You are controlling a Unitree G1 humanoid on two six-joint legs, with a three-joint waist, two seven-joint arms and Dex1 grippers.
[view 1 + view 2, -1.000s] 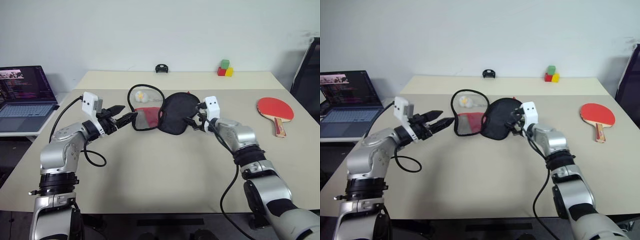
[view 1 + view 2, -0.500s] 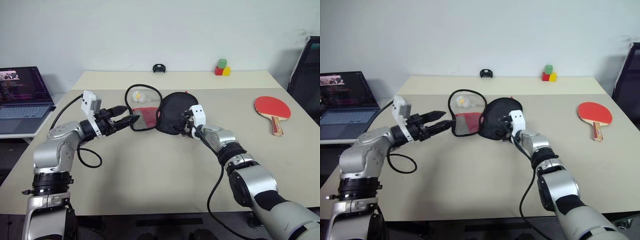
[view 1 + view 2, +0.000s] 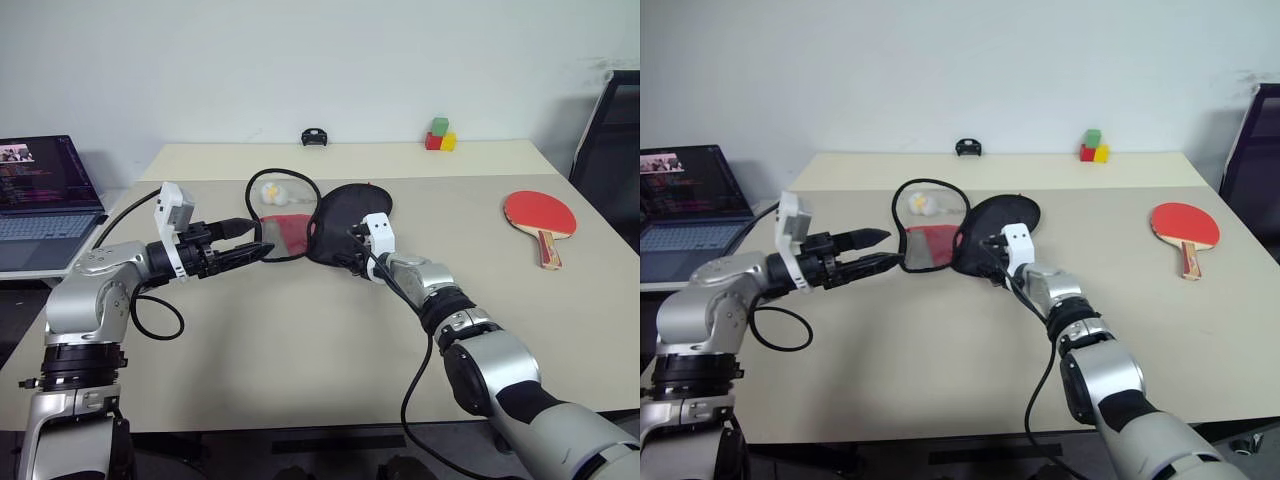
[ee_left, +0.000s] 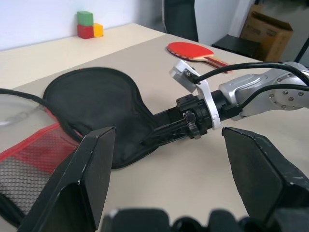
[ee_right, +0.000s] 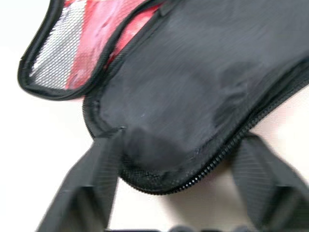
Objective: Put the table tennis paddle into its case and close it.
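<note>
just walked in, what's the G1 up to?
It is working on the case, which lies unzipped and opened flat mid-table. The right gripper is at the near edge of the black half, fingers astride it in the right wrist view; a firm grip isn't clear. The left gripper hovers open beside the red mesh half. The table tennis paddle lies untouched far to the right.

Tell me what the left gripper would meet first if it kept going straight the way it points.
Probably the case: the left gripper points level toward its open red mesh half, though depth is hard to judge.
</note>
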